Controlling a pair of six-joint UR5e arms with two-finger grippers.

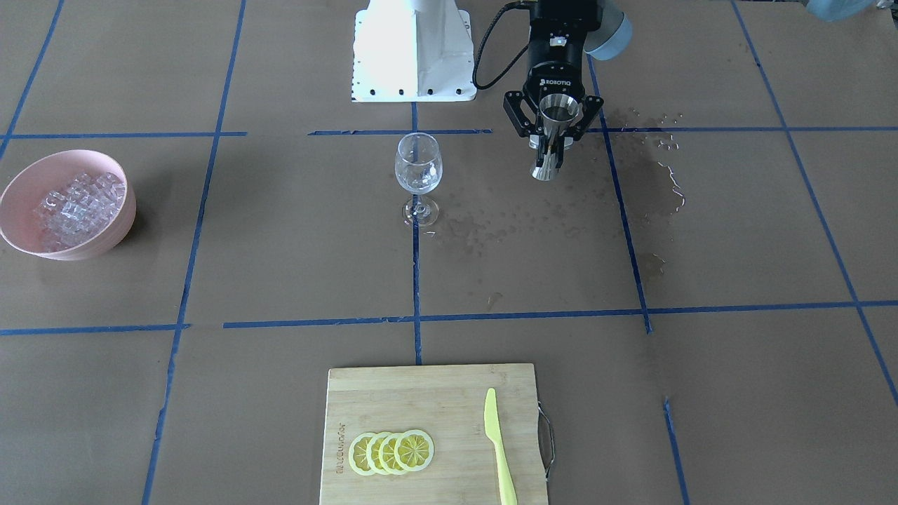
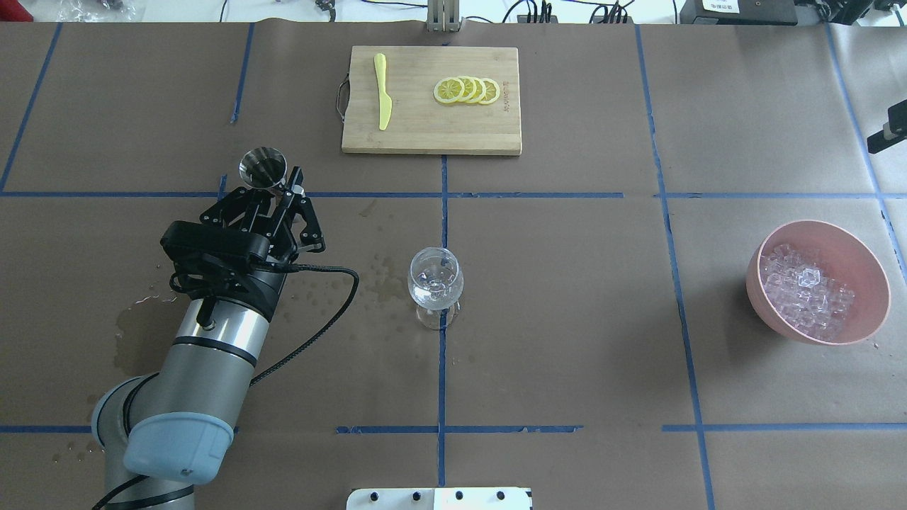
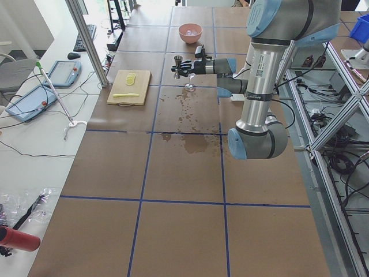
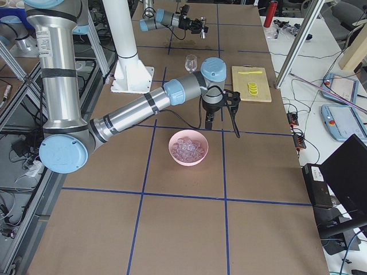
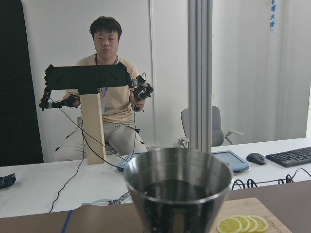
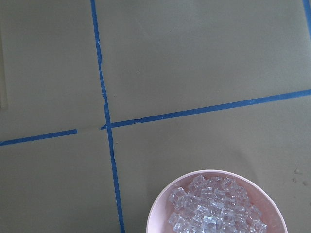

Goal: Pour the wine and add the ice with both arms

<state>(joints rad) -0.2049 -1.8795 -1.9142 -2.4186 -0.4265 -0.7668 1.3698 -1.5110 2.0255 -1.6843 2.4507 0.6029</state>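
Brown-papered table [image 1: 280, 245]: the left gripper [image 1: 553, 138] has its jaws clamped on a small steel hourglass jigger [image 2: 263, 168], held upright. Clear glassy ice cubes [image 2: 808, 294] are heaped in a pink bowl [image 2: 869, 268]. The right gripper [image 4: 222, 117] holds its jaws wide open.

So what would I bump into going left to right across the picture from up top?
jigger → yellow knife → wine glass → pink bowl full of ice
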